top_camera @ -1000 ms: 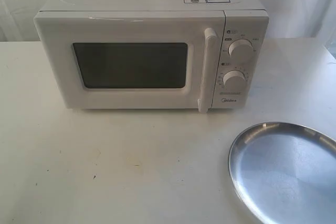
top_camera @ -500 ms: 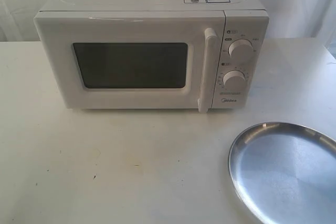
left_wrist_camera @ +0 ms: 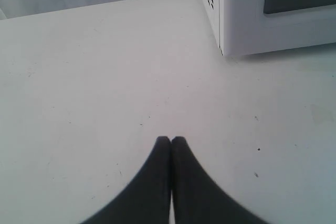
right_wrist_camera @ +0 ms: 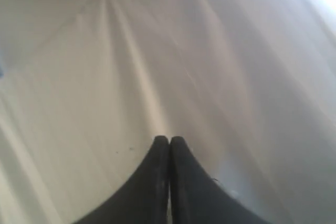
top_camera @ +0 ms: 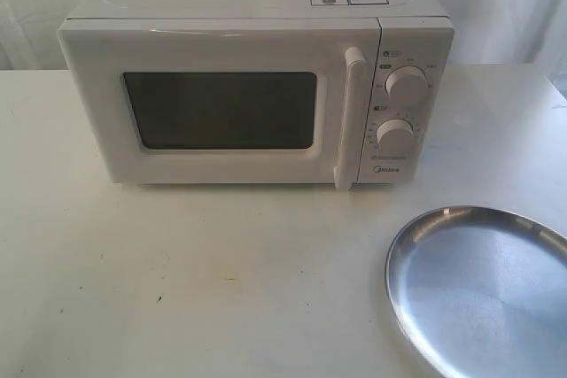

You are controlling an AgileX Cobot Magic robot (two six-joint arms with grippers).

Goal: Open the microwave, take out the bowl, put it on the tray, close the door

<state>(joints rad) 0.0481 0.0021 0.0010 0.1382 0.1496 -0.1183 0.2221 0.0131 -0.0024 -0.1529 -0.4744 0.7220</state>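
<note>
Large white boxy microwave (top_camera: pixel 257 95) on white tabletop (top_camera: pixel 221 281), its white door (top_camera: pixel 221 112) shut flush; the dark window hides what is inside. The microwave's lower corner lies ahead of the left jaws, well apart. Left jaws pressed together, gripping nothing; right jaws likewise, over blurred white. Round shiny silver metal tray (top_camera: pixel 483 289) shows bare metal, apart from the microwave.

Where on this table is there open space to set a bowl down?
The widest bare table lies in front of the microwave, left of the tray. The tray itself holds nothing. Another bare strip runs right of the microwave, behind the tray. Narrowest is the gap between the microwave's front corner and the tray's rim.
</note>
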